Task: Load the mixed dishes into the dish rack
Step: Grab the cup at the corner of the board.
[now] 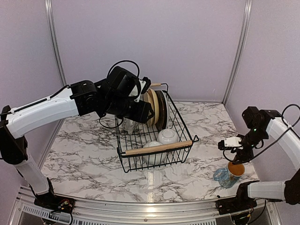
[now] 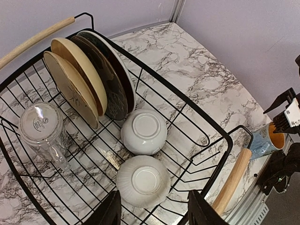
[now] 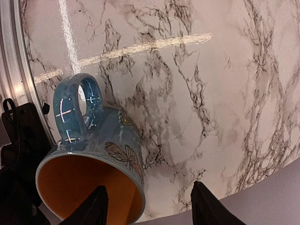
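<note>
The left gripper (image 2: 154,201) hovers over the black wire dish rack (image 2: 187,101), its fingers half open and holding nothing. Two white bowls (image 2: 144,131) sit upside down on the rack floor directly beneath it, one just beyond the other. Further ahead of the gripper, four plates (image 2: 82,75) stand on edge, packed together against the rack's far end. An upturned mug (image 2: 42,124) rests in the rack off to the gripper's left. One of the rack's wooden handles (image 2: 232,180) runs just to the gripper's right.

Across the marble table (image 1: 84,140), well clear of the rack, the right gripper (image 3: 149,187) hangs with its fingers parted above a blue patterned mug (image 3: 101,140) with an orange lining. The mug stands upright near the table's front edge, its handle turned away from the fingers. One finger sits in front of the mug's mouth in the wrist view. Whether it touches the rim cannot be told.
</note>
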`<action>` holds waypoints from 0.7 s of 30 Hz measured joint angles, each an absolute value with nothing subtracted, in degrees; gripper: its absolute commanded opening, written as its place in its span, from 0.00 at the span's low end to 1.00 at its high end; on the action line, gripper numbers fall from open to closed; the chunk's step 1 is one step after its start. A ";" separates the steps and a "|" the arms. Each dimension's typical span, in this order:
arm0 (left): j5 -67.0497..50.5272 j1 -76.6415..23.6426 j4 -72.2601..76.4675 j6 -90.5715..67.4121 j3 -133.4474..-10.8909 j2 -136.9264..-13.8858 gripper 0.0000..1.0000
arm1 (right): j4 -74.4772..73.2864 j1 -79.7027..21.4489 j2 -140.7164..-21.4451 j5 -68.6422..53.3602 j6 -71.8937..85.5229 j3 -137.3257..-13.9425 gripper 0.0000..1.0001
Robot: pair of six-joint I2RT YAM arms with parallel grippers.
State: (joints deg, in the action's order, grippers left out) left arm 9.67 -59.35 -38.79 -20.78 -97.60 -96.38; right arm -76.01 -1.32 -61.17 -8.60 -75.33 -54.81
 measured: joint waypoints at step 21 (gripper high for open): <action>7.40 -59.37 -32.93 -23.20 -93.17 -93.62 0.51 | -71.33 -1.26 -64.51 -10.52 -73.54 -49.36 0.00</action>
